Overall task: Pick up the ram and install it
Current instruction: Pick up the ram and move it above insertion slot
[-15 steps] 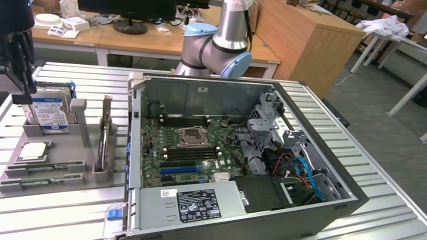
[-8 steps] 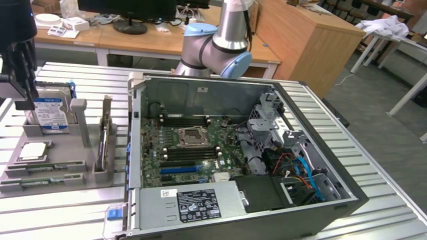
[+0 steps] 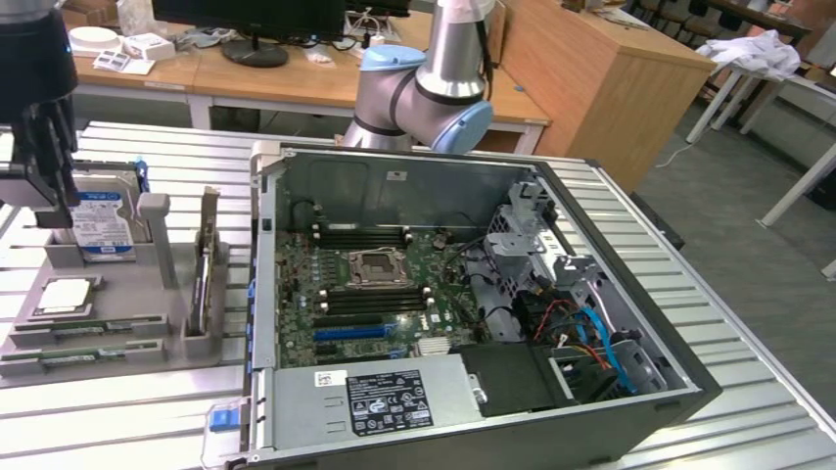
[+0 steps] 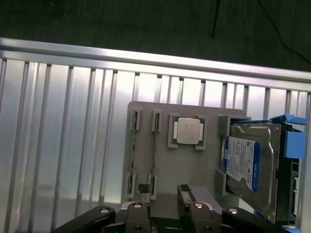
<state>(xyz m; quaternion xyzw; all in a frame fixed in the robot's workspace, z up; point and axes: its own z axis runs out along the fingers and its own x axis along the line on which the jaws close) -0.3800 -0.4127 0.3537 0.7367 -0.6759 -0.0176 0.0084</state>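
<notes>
The claw (image 4: 164, 190) hangs, fingers apart, above the grey holder (image 4: 194, 167), where the ram (image 3: 89, 327) stands on edge in its slot. Best centre the stick between the fingers and descend straight.

— What does the arm (image 3: 455, 39) look like?
— A smooth silver-grey tube that runs into fat, rounded joint housings (image 3: 425, 98) of the same grey, closed by pale blue caps (image 3: 390, 57).
— And the gripper (image 4: 163, 190)?
— Mostly black. In the wrist view it has two blocky fingers (image 4: 184, 195) with rough, toothed tips, and angled black links on either side.
— Any fasteners?
— Round silver screws (image 4: 198, 206), one on each finger and one on each outer link. In the exterior view its body is a dark, boxy mass.
</notes>
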